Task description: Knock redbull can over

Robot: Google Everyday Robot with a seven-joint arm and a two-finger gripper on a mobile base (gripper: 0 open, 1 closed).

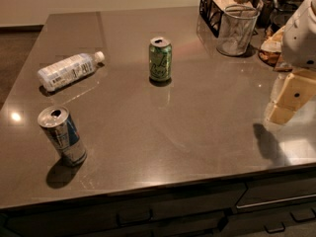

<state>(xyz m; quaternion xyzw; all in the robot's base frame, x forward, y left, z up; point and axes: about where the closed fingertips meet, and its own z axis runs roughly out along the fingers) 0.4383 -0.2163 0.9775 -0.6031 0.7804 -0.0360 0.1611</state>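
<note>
Camera view: redbull can (62,136) is seen standing on its base at the front-left corner of the bench (197,122), close to the front edge, silver top up with the tab hole open; not knocked over. Claw (280,113) is seen at the far right, held above the bench near the right front edge, with its shadow cast on the surface just below it. Claw is well apart from the redbull can, on the opposite side of the bench, and nothing is touched by it. Claw state cannot be told from this angle; no object is seen in it. Green can (160,59) is placed upright near the bench centre, between claw and redbull can but further back. Water bottle (69,70) is laid on its side at the left, behind the redbull can, white cap pointed right toward the green can. Wire mesh cup (237,29) and black wire basket (217,6) are parked at the back right, just beside each other. Drawer fronts (276,201) are visible under the bench front edge.
</note>
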